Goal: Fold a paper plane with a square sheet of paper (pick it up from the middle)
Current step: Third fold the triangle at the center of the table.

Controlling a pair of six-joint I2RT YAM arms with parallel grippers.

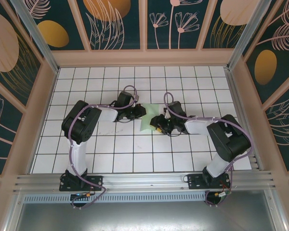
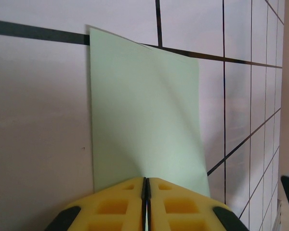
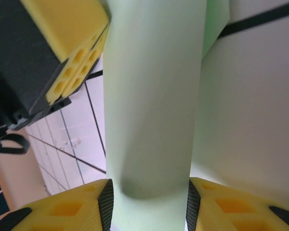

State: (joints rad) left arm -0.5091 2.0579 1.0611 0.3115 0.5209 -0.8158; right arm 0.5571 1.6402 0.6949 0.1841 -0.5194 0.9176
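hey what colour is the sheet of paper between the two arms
Pale mint green, plain and unmarked. The square sheet of paper shows best in the left wrist view.

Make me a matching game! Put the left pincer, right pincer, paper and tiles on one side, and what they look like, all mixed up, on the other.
1 left pincer
2 right pincer
3 paper
4 tiles

A white with black lines
B jaws apart, a curved bit of paper between them
C pale green
D jaws pressed together on the paper's edge

Pairs: 1-D, 2-B, 3-C, 4-A
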